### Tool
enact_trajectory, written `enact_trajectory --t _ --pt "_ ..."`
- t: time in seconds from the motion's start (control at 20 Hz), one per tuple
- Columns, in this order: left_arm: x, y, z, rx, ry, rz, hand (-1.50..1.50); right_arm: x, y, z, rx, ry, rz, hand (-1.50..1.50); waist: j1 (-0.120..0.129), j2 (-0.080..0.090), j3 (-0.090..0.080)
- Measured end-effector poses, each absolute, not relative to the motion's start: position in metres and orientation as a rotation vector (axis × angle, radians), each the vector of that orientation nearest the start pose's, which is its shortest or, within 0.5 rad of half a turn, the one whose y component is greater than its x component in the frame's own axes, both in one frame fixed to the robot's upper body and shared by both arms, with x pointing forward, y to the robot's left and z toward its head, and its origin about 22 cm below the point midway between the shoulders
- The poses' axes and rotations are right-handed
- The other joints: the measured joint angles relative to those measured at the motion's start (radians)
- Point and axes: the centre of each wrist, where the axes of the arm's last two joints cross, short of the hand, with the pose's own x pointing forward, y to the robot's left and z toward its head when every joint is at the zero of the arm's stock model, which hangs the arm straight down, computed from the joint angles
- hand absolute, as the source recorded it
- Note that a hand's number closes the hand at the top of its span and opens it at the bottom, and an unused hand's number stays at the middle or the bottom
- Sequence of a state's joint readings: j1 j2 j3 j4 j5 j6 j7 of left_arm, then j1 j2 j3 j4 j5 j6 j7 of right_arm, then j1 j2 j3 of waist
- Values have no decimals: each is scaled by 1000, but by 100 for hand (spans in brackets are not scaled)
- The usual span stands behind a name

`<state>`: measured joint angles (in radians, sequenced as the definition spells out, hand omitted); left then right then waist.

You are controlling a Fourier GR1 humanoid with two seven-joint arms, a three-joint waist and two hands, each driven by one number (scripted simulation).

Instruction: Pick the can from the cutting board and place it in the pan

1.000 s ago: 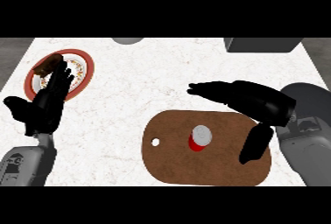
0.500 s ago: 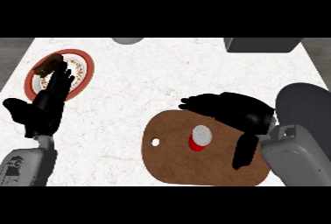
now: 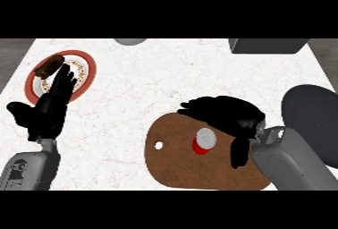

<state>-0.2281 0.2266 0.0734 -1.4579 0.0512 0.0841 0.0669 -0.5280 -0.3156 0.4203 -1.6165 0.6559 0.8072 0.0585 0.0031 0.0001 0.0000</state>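
1. Far left, I see a red-rimmed plate (image 3: 84,68) on the white counter (image 3: 145,80), with a brown pastry (image 3: 49,65) on its far-left part.
2. Left hand (image 3: 48,109) shows at the left, near side of the plate; fingers straight and together, pointing far, thumb out to the left, holding nothing (resting, from the look of it). Its fingertips overlap the plate's middle in my view.
3. Centre-right, near: the brown cutting board (image 3: 178,165), rounded, with a small hole at its left end.
4. The can (image 3: 204,140) stands upright on the board, silver top and red side visible, near the board's middle.
5. Right hand (image 3: 228,116) sits over the board's far edge, just far and right of the can; fingers curled, spread leftward above it, thumb hanging down to the can's right. I cannot tell whether they touch the can (no clamp visible).
6. Far right: the dark grey pan (image 3: 314,107), partly cut by the frame edge, well apart from the can.
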Motion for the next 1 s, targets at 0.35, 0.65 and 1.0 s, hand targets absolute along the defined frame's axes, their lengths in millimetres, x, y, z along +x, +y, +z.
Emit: enact_trajectory --t 0.35,0.65,1.0 --pt "299 281 44 200 -1618 -50 0 312 -134 120 -244 -1250 1907 -150 0 0 0" --pt "302 272 46 202 -1619 -50 0 309 -124 96 -248 -1231 1921 -150 -1 0 0" --pt "298 275 48 197 -1613 -54 0 310 -119 79 -260 -1170 1965 -150 1 0 0"
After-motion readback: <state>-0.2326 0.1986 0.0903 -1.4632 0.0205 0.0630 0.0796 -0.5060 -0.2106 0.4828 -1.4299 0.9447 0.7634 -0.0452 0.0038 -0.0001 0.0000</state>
